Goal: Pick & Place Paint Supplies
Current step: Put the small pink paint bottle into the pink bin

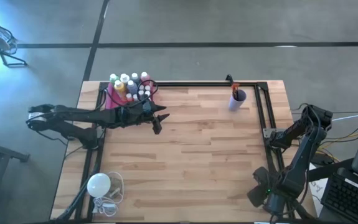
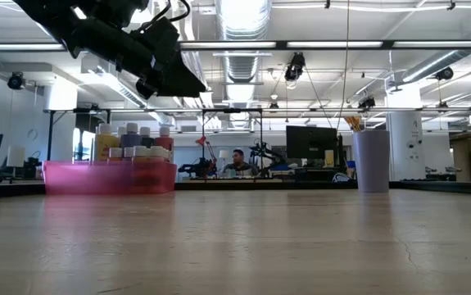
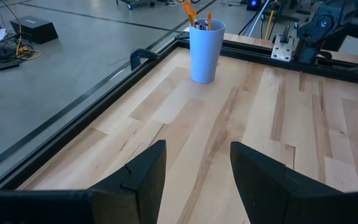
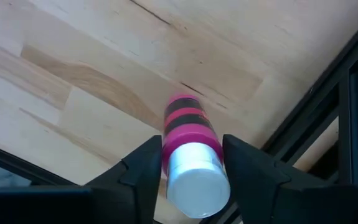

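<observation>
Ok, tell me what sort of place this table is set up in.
Most likely a robotics lab or open workshop: exposed ceiling ducts and strip lights overhead, a person at a desk with monitors behind the wooden table, and a bare concrete floor.

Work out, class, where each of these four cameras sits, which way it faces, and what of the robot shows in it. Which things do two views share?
High: overhead, straight down; both arms, pink tray of bottles.
Low: table height, level towards the room; left arm overhead, person behind.
Left wrist: past the open, empty left claw towards the blue cup.
Right wrist: down at the tabletop; right claw around a pink bottle.
Shared: cup and tray appear in the high and low views.
</observation>
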You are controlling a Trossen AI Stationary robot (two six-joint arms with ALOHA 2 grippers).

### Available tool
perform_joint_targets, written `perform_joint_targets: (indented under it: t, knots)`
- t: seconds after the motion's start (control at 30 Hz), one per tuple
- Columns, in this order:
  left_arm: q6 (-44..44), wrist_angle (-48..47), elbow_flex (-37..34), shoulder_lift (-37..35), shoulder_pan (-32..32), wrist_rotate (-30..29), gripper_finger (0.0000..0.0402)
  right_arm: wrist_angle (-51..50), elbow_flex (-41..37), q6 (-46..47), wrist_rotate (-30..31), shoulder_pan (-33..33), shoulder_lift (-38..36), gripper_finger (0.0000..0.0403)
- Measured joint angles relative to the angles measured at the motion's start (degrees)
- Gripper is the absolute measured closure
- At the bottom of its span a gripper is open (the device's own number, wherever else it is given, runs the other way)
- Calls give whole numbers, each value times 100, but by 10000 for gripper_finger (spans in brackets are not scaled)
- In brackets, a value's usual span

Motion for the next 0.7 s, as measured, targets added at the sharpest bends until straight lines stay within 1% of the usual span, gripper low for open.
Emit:
perform_joint_targets:
  t: [0.13,0.27,0.7]
  knots:
    - [0,1,0,0,0,0,218,4,-5,-7,2,0,0,263]
    - [0,2,0,0,0,0,218,7,8,-7,2,-2,-21,270]
    - [0,42,0,0,0,-2,218,-5,154,-4,-2,-2,-133,220]
